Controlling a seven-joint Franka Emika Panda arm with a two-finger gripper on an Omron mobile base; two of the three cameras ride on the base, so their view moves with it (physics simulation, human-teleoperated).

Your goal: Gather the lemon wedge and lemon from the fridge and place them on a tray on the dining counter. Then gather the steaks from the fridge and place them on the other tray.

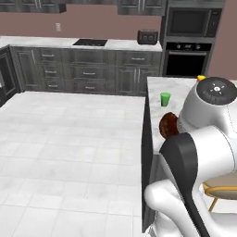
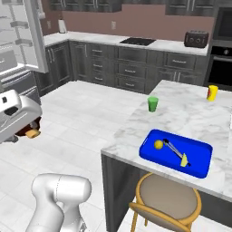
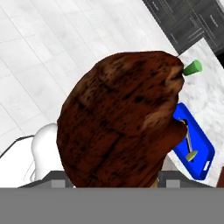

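A big brown steak [image 3: 118,122] sits between my gripper [image 3: 113,180] jaws, which are shut on it, and hides most of the hand view. From the left base the steak [image 1: 168,125] shows beside the arm at the dining counter's near edge. From the right base my gripper [image 2: 28,130] hangs at the far left, over the floor, well short of the counter. The blue tray [image 2: 199,156] on the counter holds the round lemon [image 2: 158,144] and the lemon wedge [image 2: 184,160]. That blue tray [image 3: 202,151] lies beyond the steak. What is likely the other tray just shows at the right edge of the hand view.
A green cup [image 2: 153,103] and a yellow cup [image 2: 211,92] stand on the marble dining counter [image 2: 190,113]. A wooden stool [image 2: 168,199] stands under its near edge. The open fridge door [image 2: 25,34] is at the upper left. White floor lies between them.
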